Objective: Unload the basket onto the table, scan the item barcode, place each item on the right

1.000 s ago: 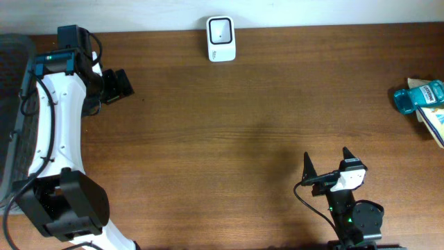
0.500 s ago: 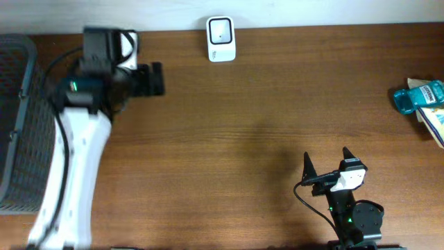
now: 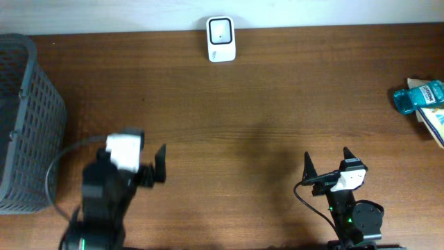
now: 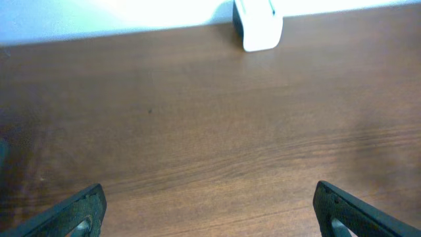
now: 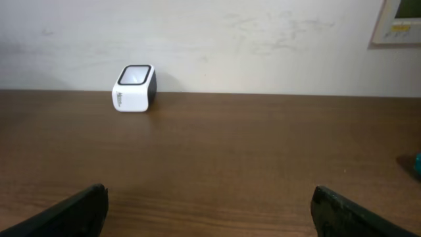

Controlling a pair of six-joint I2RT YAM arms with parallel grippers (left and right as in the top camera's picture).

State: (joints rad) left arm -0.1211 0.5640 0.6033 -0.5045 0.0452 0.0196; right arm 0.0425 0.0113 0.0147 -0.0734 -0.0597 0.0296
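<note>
The white barcode scanner (image 3: pixel 221 39) stands at the table's back edge; it also shows as the scanner (image 4: pixel 258 25) in the left wrist view and the scanner (image 5: pixel 135 87) against the wall in the right wrist view. A teal bottle (image 3: pixel 418 95) lies at the far right edge, on a flat package (image 3: pixel 433 124). My left gripper (image 3: pixel 149 167) is at the front left, blurred and open, aimed toward the scanner; the left gripper (image 4: pixel 209 191) has only bare wood between its fingers. My right gripper (image 3: pixel 327 161) stands open and empty at the front right, far from the bottle.
A dark grey mesh basket (image 3: pixel 28 118) fills the left edge. A wall runs behind the table's back edge. A sliver of teal (image 5: pixel 418 164) shows at the right edge of the right wrist view.
The left arm has swung from the back left beside the basket down to the front left, gripper still open. The right arm has not moved.
</note>
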